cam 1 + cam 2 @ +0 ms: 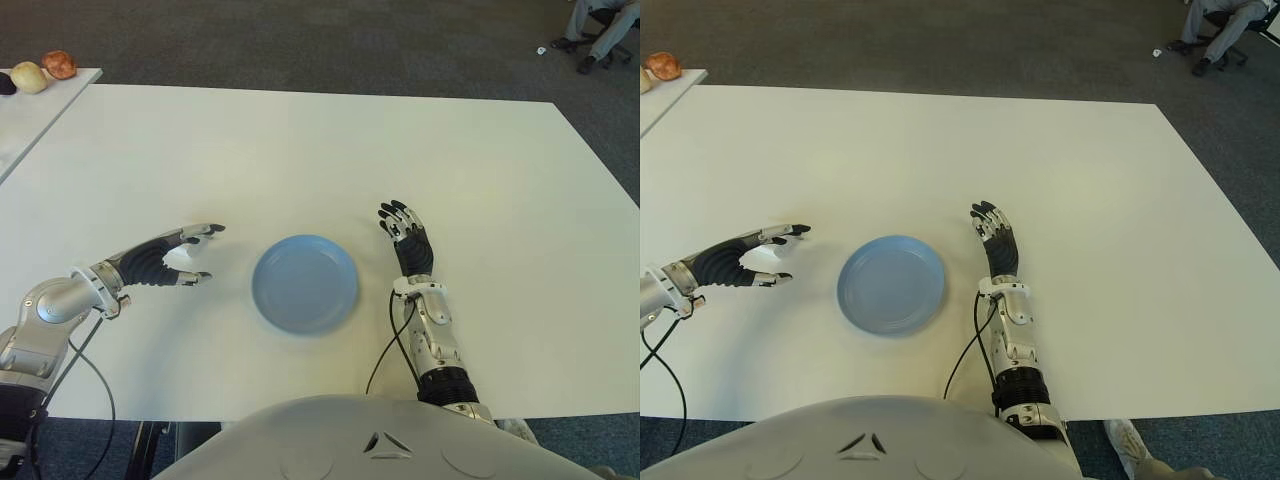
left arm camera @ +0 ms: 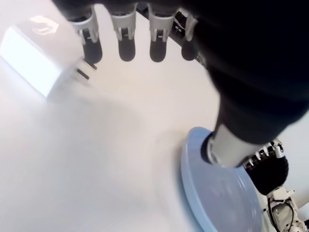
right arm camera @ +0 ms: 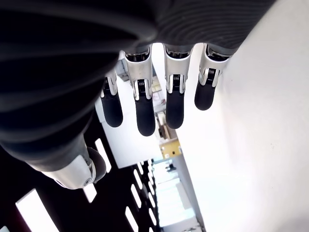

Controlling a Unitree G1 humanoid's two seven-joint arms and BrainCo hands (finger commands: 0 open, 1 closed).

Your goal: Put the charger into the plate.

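white table (image 1: 300, 140) on grey carpet, a second white surface at the far left corner carrying a few small rounded items (image 1: 45, 68); a seated person's legs (image 1: 600, 30) at the far right edge of the room.

item 1, left hand (image 1: 170, 258): at work, left of the plate, fingers spread and only loosely curved, nothing held. index and thumb bracket a small white object without closing on it.

item 2, charger (image 2: 36, 60): white block with two prongs, lying flat on the table between that hand's fingertips (image 2: 126, 50) and palm. the wrist view shows the prongs pointing toward the fingers; whether any finger touches the body cannot be told.

item 3, plate (image 1: 305, 283): pale blue, round, nothing in it, just beside the left hand on its inner side.

item 4, right hand (image 1: 405, 235): idle, showing just right of the plate, fingers extended and slack, holding nothing.

handling note (judgement): step in hand is the grasp. best to close thumb against fingers across the flat sides of the block, clear of the prongs, since a smooth case on a smooth top is likely to skate away if pushed. lift fully before the short carry so the block clears the plate's rim, then release low over the centre.
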